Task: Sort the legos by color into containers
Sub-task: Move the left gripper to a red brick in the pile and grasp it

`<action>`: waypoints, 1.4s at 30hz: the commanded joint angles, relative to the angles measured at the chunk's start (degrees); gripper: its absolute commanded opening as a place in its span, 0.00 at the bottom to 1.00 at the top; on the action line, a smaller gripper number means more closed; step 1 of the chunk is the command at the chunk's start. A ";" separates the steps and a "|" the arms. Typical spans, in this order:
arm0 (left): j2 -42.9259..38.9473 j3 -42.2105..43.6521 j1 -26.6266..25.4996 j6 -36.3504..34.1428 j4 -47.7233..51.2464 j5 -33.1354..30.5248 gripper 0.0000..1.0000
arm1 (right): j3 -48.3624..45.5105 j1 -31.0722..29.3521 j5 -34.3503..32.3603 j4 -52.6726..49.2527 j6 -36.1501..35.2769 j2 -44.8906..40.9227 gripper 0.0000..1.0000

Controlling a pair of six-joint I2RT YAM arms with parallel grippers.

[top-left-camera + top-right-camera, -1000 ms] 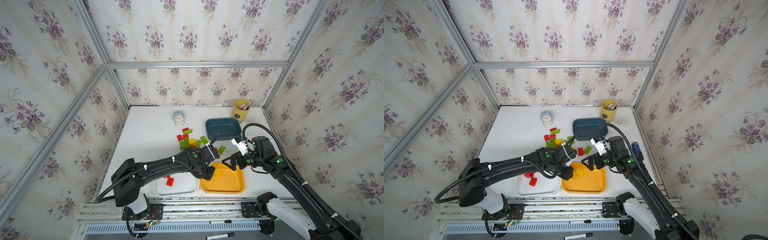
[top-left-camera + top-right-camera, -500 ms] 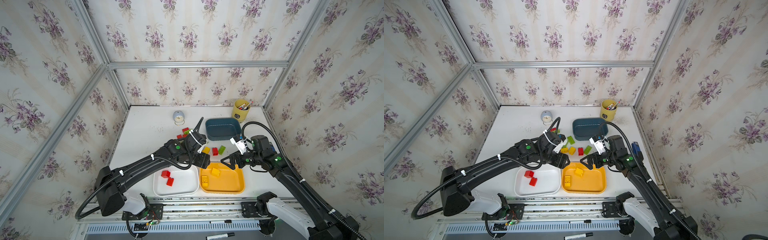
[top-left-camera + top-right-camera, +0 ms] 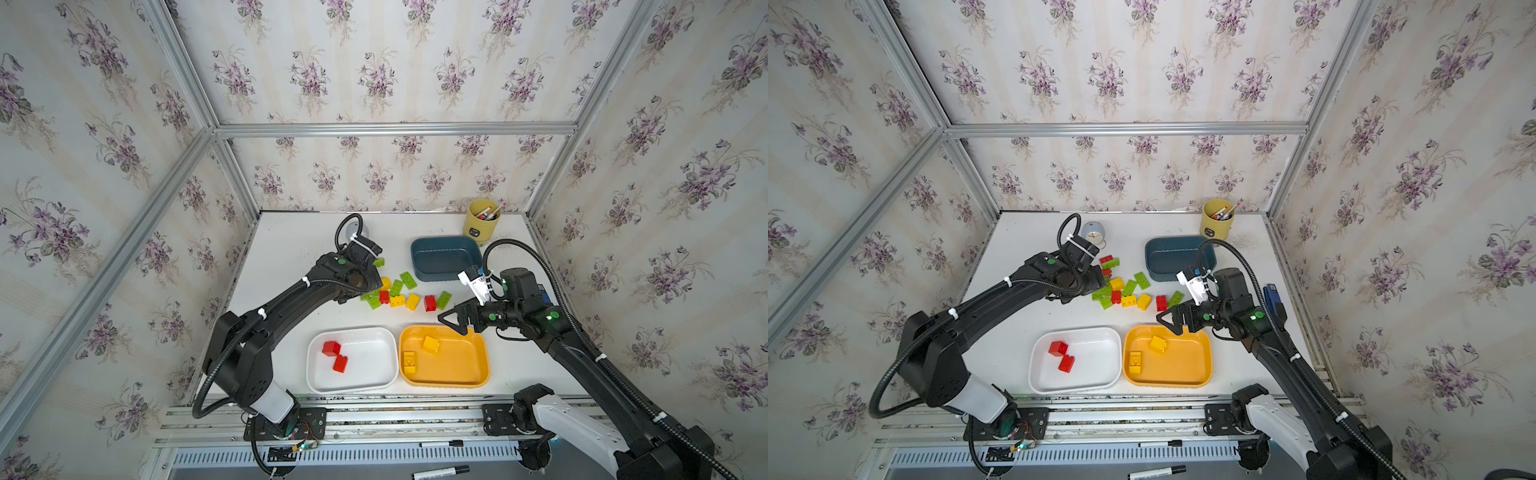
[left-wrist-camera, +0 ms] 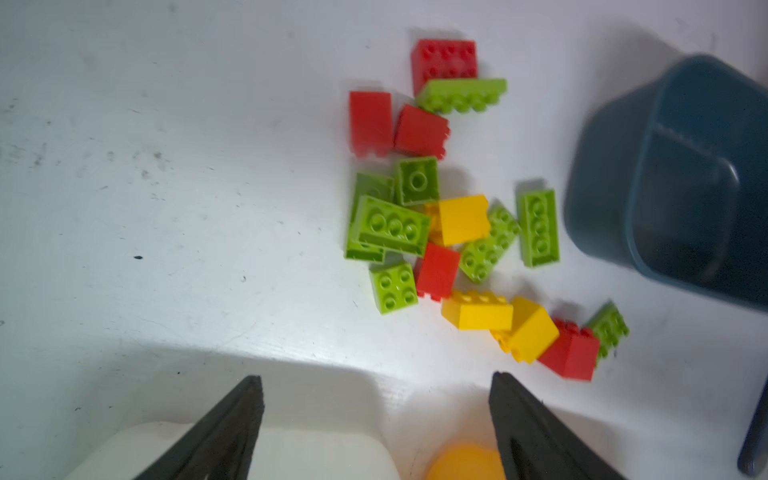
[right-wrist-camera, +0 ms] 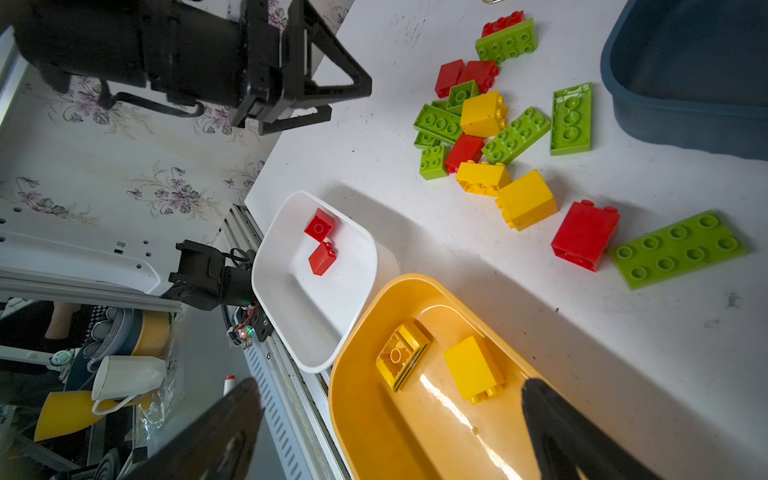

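Left claw [image 4: 374, 377] wide, empty, swung back beside loose pile of red, yellow and lime-green studded plastic bricks [image 3: 397, 291], mid-frame on white tabletop [image 3: 291, 253]. Orange-yellow plastic tray [image 3: 465, 370], lower centre, now holds two yellow bricks [image 3: 431, 345]. Right claw [image 5: 390, 384] wide, empty, above its rim. Greens unsorted.

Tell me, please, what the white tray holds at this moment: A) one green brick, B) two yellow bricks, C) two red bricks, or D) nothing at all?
C: two red bricks lie in the white tray, while the two yellow ones sit in the orange-yellow tray beside it.
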State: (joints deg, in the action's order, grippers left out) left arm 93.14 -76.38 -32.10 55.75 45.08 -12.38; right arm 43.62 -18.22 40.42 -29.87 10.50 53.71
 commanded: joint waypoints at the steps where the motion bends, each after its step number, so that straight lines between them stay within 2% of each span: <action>1: 3.71 -3.07 1.42 8.09 2.59 -4.54 0.85 | -0.28 -0.01 0.97 1.13 0.33 -0.27 1.00; 9: 15.83 -13.26 5.34 7.08 6.60 -2.11 0.84 | -1.51 0.01 1.15 2.00 1.34 -0.45 1.00; 13: 22.96 -20.35 6.36 2.07 6.68 1.61 0.84 | -1.61 -0.05 1.41 2.75 1.63 0.27 1.00; 20: 32.02 -28.59 7.02 -1.56 12.45 -0.61 0.81 | -0.90 -0.03 1.17 2.88 1.28 1.32 1.00; 25: 34.33 -30.47 7.64 -2.74 14.16 -2.73 0.74 | -1.12 0.01 0.94 2.49 0.79 1.89 1.00; 31: 37.51 -34.37 8.21 -4.71 14.51 -0.98 0.63 | -1.26 -0.05 0.89 2.89 0.67 2.49 1.00; 42: 39.83 -35.33 9.01 -6.69 14.69 -0.08 0.58 | -0.99 -0.02 0.58 3.06 0.21 3.36 1.00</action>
State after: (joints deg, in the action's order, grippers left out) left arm 132.84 -111.68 -23.22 50.04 58.57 -12.51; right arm 41.91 -18.20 40.77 -28.73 11.51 56.97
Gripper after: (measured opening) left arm 0.583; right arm 0.998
